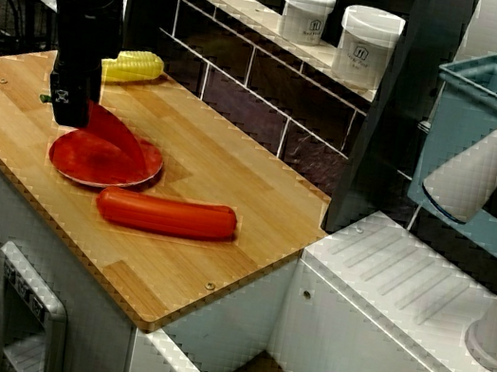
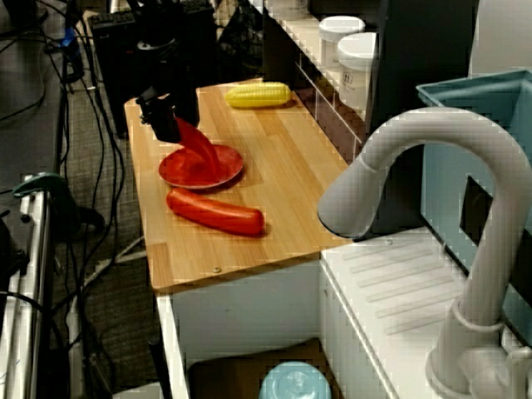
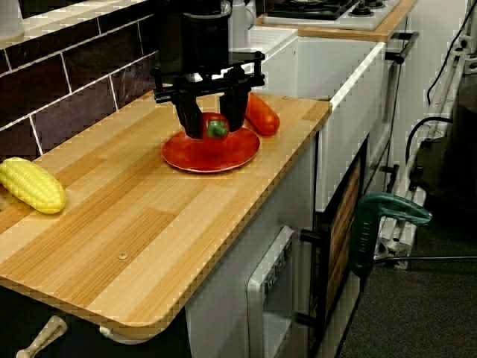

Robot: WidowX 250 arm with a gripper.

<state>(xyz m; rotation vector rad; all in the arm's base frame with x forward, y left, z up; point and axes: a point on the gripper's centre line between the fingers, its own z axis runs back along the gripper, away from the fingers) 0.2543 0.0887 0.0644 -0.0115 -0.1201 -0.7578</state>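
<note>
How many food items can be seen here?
3. A yellow corn cob lies near the tiled wall; a red sausage lies beside the red plate; a red pepper is gripped in the hand over that plate. None seems hidden.

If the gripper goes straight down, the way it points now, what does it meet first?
The gripper points down and is shut on a red pepper. Directly below lies the red plate, so the pepper would press onto the plate first. Whether they already touch is unclear.
</note>
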